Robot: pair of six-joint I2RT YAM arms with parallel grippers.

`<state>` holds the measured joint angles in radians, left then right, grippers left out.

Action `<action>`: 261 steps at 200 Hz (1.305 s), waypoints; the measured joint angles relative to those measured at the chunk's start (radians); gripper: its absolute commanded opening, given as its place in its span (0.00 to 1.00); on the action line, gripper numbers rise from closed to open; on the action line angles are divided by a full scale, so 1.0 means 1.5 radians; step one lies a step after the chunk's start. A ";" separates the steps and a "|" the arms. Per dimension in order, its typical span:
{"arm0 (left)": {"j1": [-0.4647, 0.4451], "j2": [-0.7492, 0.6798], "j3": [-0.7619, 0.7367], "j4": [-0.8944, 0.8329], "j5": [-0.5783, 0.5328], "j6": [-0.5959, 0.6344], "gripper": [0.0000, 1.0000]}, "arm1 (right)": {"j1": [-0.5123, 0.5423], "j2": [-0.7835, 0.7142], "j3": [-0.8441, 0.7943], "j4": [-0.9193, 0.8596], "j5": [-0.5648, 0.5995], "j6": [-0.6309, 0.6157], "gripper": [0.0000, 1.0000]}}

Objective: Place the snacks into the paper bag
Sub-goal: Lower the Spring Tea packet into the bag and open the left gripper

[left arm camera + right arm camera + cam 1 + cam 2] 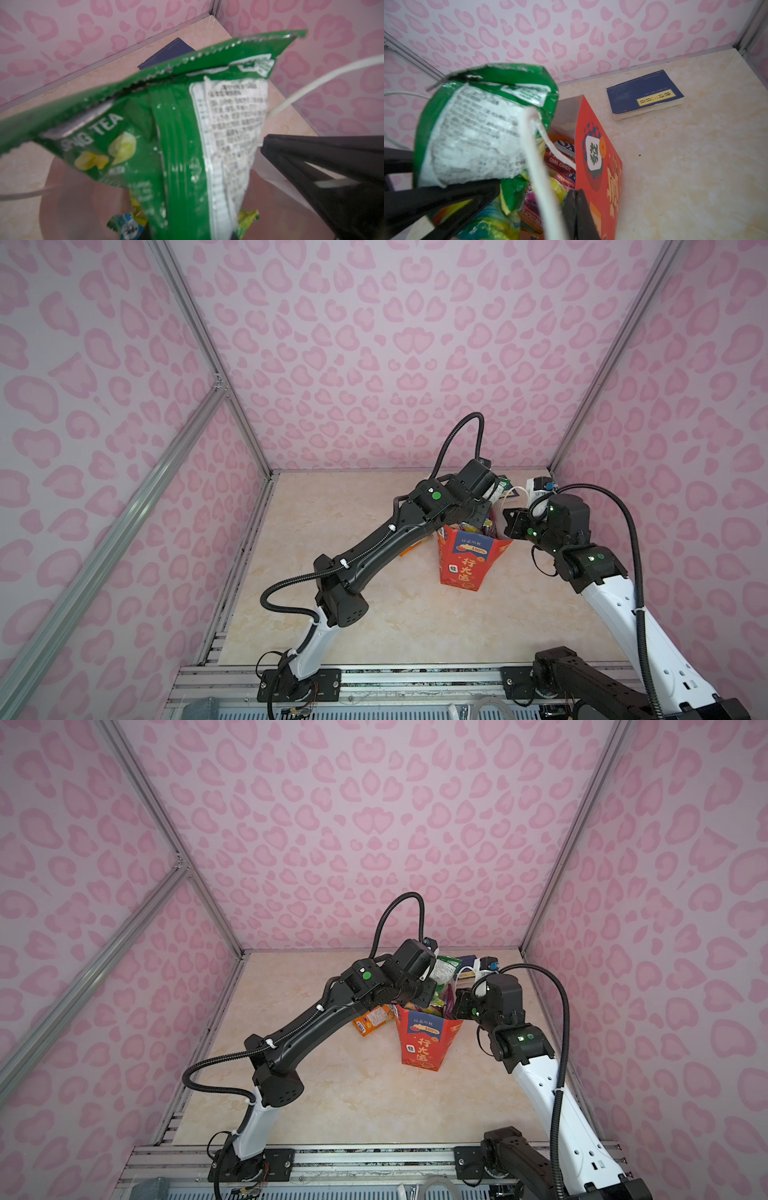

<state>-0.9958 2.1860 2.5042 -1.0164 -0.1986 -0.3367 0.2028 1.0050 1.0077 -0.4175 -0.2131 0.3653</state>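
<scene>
The red paper bag [465, 560] [422, 1044] stands upright near the middle of the table. Several snacks [560, 166] lie inside it, among them a teal packet [124, 226]. My left gripper [488, 197] [432, 986] is shut on a green snack packet [176, 135] [477, 133] [442, 969] and holds it over the bag's mouth. My right gripper [576, 207] [457, 1002] is shut on the rim of the bag's red wall [596, 145]. An orange packet [372, 1019] [411, 547] lies on the table left of the bag, partly under the left arm.
A dark blue book [643, 95] [168, 54] lies flat behind the bag near the back wall. A small white device [486, 963] sits on the right arm's wrist. The bag's white cord handle [537, 176] [311, 83] loops up beside the green packet.
</scene>
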 measured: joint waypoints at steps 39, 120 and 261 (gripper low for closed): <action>-0.001 0.020 -0.003 -0.005 0.010 0.000 0.19 | 0.000 0.000 0.000 0.000 0.000 -0.001 0.00; -0.001 0.019 -0.066 -0.006 0.032 -0.027 0.21 | 0.000 0.000 0.000 0.000 0.000 -0.002 0.00; -0.040 -0.029 -0.070 -0.049 0.050 -0.061 0.21 | 0.000 -0.006 0.000 -0.004 0.001 -0.002 0.00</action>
<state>-1.0565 2.1426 2.3993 -1.0904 -0.1242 -0.4274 0.2031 0.9962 1.0077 -0.4236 -0.2111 0.3626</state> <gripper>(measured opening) 0.276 0.063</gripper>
